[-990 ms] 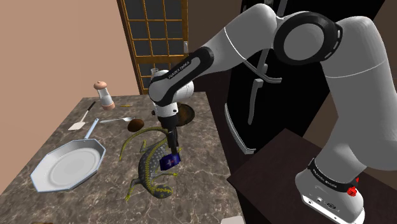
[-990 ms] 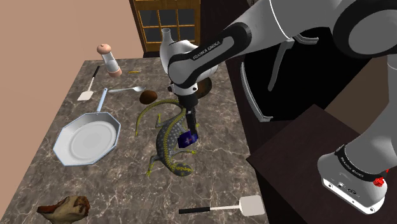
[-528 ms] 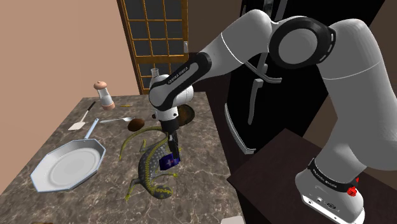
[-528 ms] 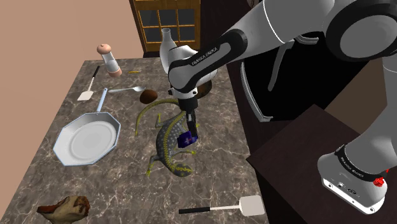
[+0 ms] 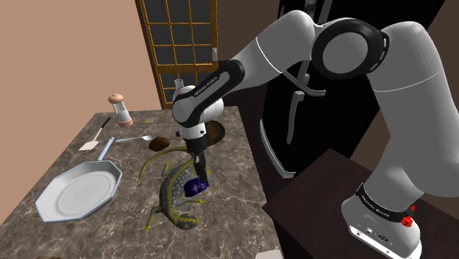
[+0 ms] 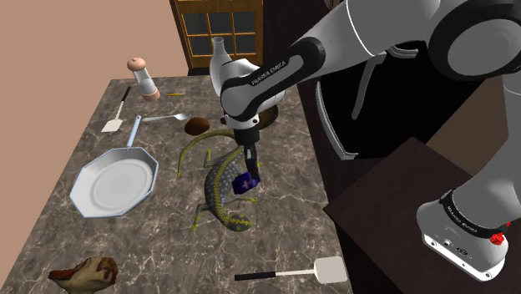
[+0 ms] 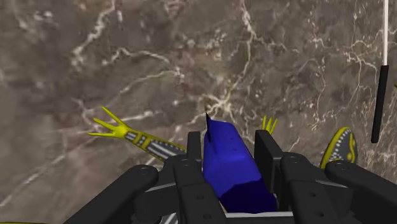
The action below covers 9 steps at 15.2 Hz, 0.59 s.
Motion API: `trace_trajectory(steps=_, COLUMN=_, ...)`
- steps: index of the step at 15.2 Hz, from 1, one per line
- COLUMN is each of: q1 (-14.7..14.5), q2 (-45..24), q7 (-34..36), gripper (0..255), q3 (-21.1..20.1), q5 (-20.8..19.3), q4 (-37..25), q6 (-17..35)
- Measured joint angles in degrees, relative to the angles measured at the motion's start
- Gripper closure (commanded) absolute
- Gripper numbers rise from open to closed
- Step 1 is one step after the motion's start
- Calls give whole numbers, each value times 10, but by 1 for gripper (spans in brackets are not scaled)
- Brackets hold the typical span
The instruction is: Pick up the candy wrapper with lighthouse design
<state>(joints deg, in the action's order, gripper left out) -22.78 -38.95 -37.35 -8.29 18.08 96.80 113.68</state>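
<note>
Shoulder view: the black gripper (image 5: 197, 179) is pointing down over a marble counter (image 5: 228, 217) and is clamping one small blue candy wrapper (image 5: 194, 187). The wrapper is sitting just beside the back of one toy lizard (image 5: 171, 197); I cannot tell whether the two are touching. One octagonal pan (image 5: 51, 202), one pepper mill (image 5: 118, 109), one spoon (image 5: 137, 138) and one white spatula (image 5: 91, 144) are lying well apart from it.

Second exterior view: the gripper (image 6: 249, 176) is hanging over the counter (image 6: 150, 246), gripping the candy wrapper (image 6: 244, 183) at the lizard (image 6: 217, 194)'s side. Here two spatulas are showing, one near the pepper mill (image 6: 142, 78) at (image 6: 113, 125) and one at the counter's near edge (image 6: 327, 269), plus one pan (image 6: 83, 200) and one spoon (image 6: 164, 118).

Wrist view: both black fingers (image 7: 266, 151) are pressing the blue wrapper (image 7: 229, 170) between them, with the gripper (image 7: 229, 137) above the toy lizard. Two yellow lizard feet are poking out, one on each side of it.

Judging from this, the grasp is done; the lift seems to be only beginning, so raising the wrapper clear is what remains.
</note>
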Motion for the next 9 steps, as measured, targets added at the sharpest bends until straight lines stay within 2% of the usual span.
trace_trajectory(steps=9, q1=3, q2=44, q7=13, gripper=255, q3=-1, q5=0, q4=1, q6=-41)
